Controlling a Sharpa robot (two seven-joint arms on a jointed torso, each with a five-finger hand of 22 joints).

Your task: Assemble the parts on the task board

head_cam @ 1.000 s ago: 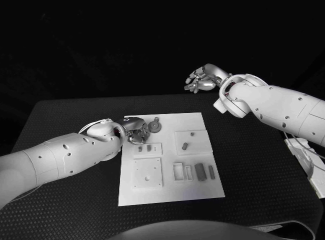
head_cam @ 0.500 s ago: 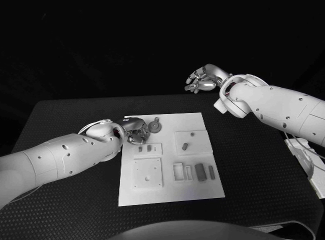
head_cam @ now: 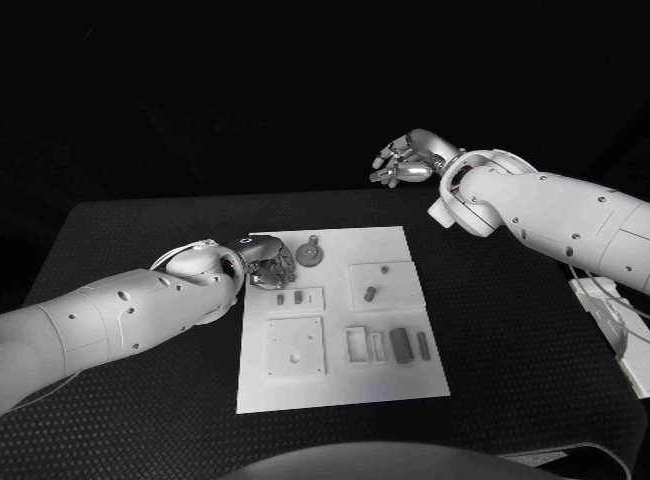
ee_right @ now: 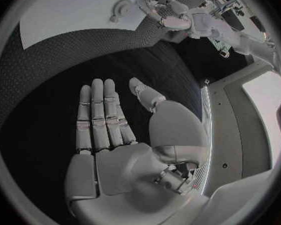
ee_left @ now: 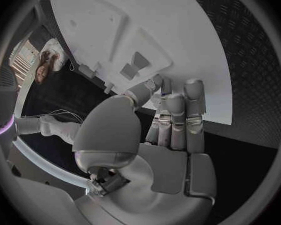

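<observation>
- Black table (head_cam: pixel 138 225) is covered at its middle by the white task board (head_cam: pixel 340 385), with small grey parts (head_cam: pixel 400 342) lying on it.
- Left hand (head_cam: pixel 270 262) is held over the board's far left corner; whether anything is pinched cannot be told.
- Right hand (head_cam: pixel 405 160) is raised beyond the table's far edge, fingers extended, nothing held.

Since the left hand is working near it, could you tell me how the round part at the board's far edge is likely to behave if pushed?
The round part lies flat on the board, so it would probably slide rather than roll. The board looks smooth, so a nudge from the left hand may send it skidding. It looks small and rigid, likely light; the small tab on its far side might make it pivot.
</observation>
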